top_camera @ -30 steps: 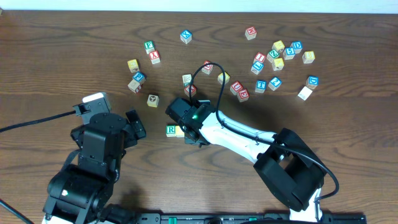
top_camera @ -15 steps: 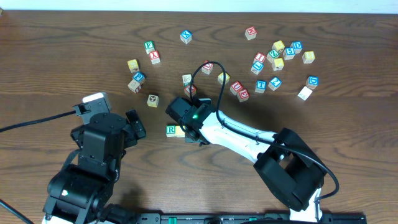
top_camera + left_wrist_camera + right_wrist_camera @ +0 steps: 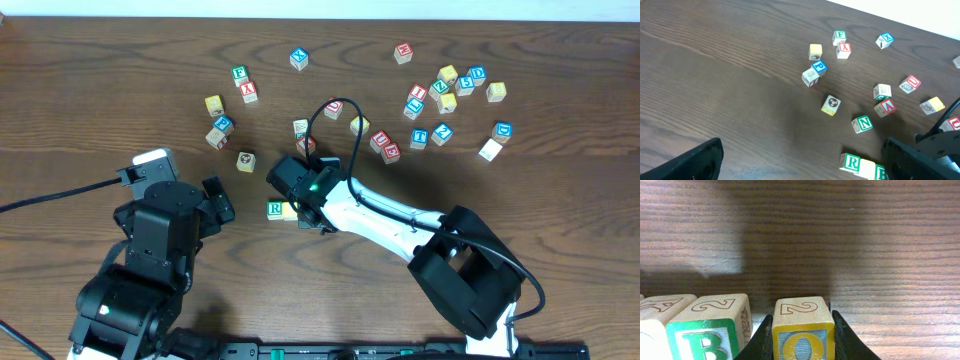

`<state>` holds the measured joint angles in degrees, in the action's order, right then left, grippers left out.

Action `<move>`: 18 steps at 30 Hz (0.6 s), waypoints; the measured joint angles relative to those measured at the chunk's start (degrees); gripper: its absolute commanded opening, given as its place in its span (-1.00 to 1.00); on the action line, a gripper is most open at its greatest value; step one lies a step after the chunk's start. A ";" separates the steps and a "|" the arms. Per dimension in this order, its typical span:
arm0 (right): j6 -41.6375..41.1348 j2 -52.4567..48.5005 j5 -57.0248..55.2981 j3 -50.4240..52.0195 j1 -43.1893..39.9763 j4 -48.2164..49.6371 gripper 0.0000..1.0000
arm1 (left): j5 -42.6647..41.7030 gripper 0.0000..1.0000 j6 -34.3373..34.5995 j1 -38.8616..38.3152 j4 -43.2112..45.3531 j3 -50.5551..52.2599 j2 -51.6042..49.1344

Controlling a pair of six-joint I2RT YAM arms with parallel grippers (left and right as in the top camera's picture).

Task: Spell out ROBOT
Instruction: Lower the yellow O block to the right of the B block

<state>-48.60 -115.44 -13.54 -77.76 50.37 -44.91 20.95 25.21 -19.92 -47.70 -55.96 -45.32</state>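
O cube (image 3: 802, 330), yellow-faced, is gripped between the closed fingers of the right pincer (image 3: 802, 342) just beside the green B cube (image 3: 710, 327), in line with the R cube (image 3: 852, 162), while the left pincer (image 3: 800, 162) hangs wide open above the worktop (image 3: 715, 75)

A dark brown table (image 3: 90, 90) with long horizontal wood grain fills the view. A pale strip (image 3: 400, 8) runs beyond its far edge. Even light casts soft shadows on the wood.
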 measured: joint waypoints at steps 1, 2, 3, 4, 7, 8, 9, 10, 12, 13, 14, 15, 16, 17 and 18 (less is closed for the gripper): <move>0.02 0.00 -0.20 0.00 0.00 0.00 -0.96 | 0.00 0.98 0.00 0.00 0.00 0.00 0.00; 0.02 0.00 -0.44 0.00 0.00 0.00 -0.96 | 0.00 0.98 0.00 0.00 0.00 0.00 0.00; 0.02 0.00 -0.66 0.00 0.00 0.00 -0.96 | 0.00 0.98 0.00 0.00 0.00 0.00 0.00; 0.02 0.00 -0.85 0.00 0.00 0.00 -0.96 | 0.00 0.98 0.00 0.00 0.00 0.00 0.00; 0.02 0.00 -1.38 0.00 0.00 0.00 -0.96 | 0.00 0.99 0.00 0.00 0.00 0.00 0.00; 0.00 0.00 -1.44 0.00 0.00 -0.02 -0.97 | 0.00 0.98 0.00 0.00 0.00 0.00 0.00; 0.02 0.00 -1.44 0.00 0.00 0.00 -0.97 | -0.02 0.97 0.00 0.00 0.00 0.00 0.00; 0.02 0.00 -1.46 0.00 0.00 -0.02 -0.97 | 0.00 0.98 0.00 0.00 0.00 0.00 0.00; 0.00 0.00 -1.46 0.00 0.00 -0.02 -0.97 | 0.00 0.98 0.00 0.00 0.00 0.00 0.00; 0.02 0.00 -1.46 0.00 0.00 -0.04 -0.96 | 0.00 0.98 0.00 0.00 0.00 0.00 0.00; 0.00 0.00 -1.46 0.00 0.00 -0.04 -0.96 | -0.02 0.98 0.00 0.00 0.00 0.00 0.00; 0.02 0.00 -1.46 0.00 0.00 -0.07 -0.95 | 0.00 0.98 0.00 0.00 0.00 0.00 0.00; 0.00 0.00 -1.46 0.00 0.00 -0.07 -0.95 | 0.00 0.98 0.00 0.00 0.00 0.00 0.00; 0.00 0.00 -1.46 0.00 0.00 -0.07 -0.92 | 0.00 0.98 0.00 0.00 0.00 0.00 0.00; 0.02 0.00 -1.46 0.00 0.00 -0.07 -0.88 | 0.00 0.98 0.00 0.00 0.00 0.00 0.00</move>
<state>-48.58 -115.44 -15.00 -77.76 50.37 -44.97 20.95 25.21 -19.92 -47.70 -55.96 -45.32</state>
